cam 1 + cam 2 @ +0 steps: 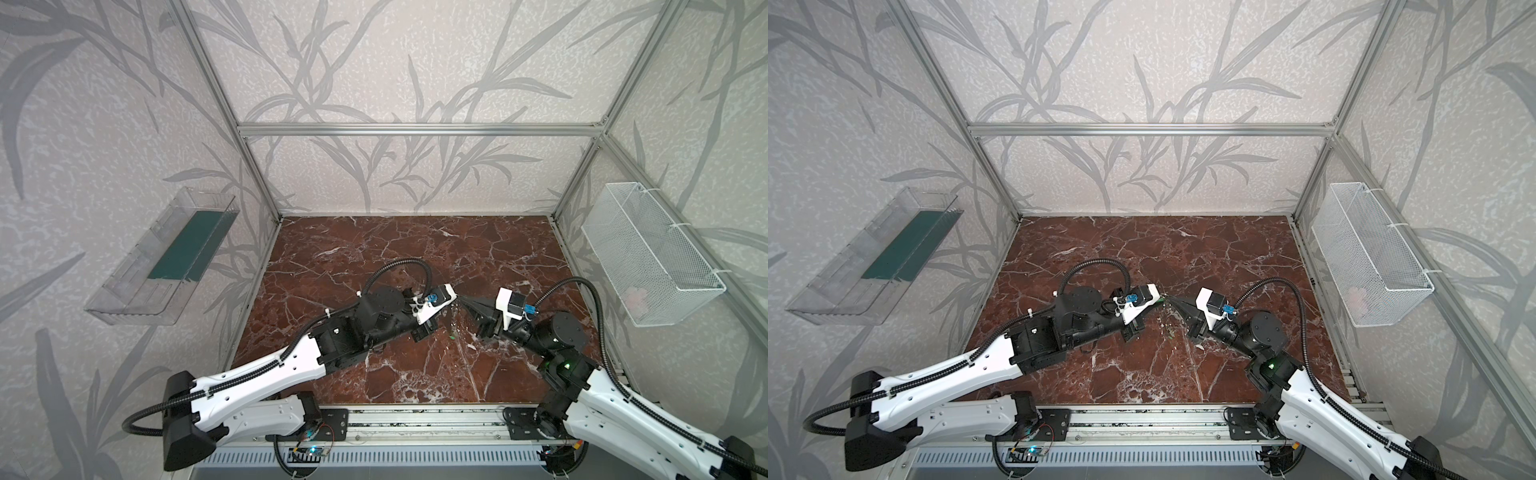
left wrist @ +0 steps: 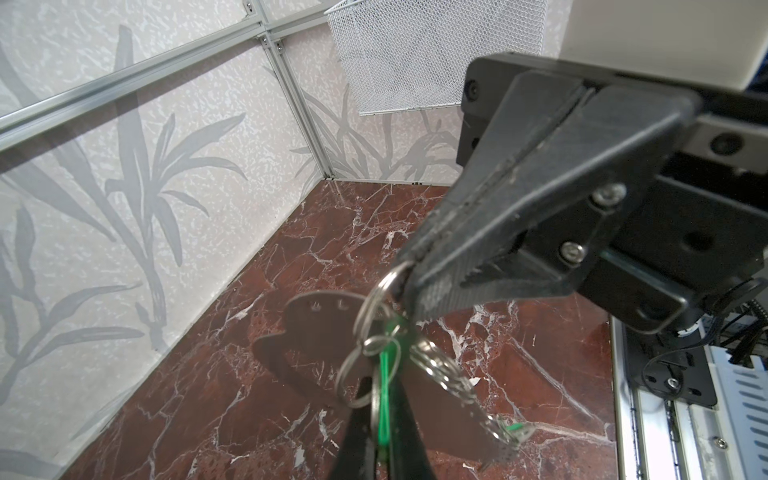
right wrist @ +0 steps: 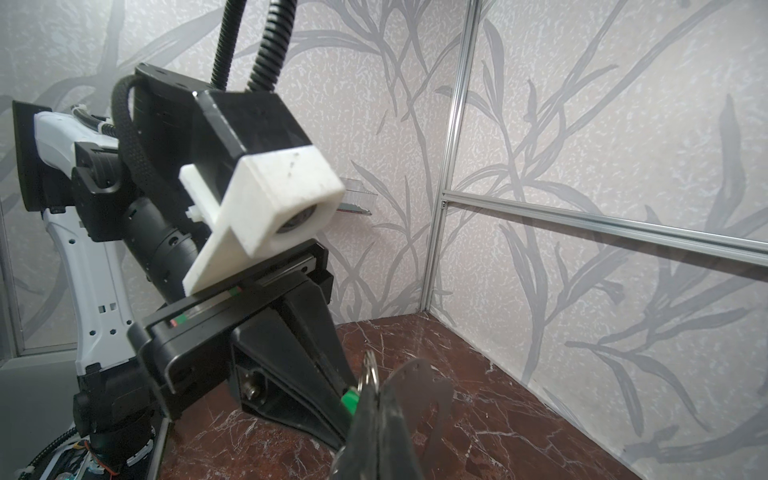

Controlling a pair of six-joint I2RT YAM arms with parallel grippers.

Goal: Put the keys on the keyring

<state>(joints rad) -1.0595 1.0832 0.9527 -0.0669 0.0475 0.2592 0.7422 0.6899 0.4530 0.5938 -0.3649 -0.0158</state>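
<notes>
Both jaws are clamped: my right jaws (image 2: 409, 286) pinch a split ring above the keyring (image 2: 316, 332), my left jaws (image 3: 353, 405) grip 1 green key (image 3: 349, 400); threading looks unfinished.

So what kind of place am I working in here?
Probably a purpose-built robot test cell, not a home: aluminium frame with wallpapered panels, marble-look tabletop, wall-mounted mesh basket and clear tray.

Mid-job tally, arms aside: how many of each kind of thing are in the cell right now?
Green key tags: 2, the second barely showing
Grey metal plate: 1
Clear wall bin: 1
White mesh basket: 1
Split rings: bunched, cannot count
Total: 5, rings left out
</notes>
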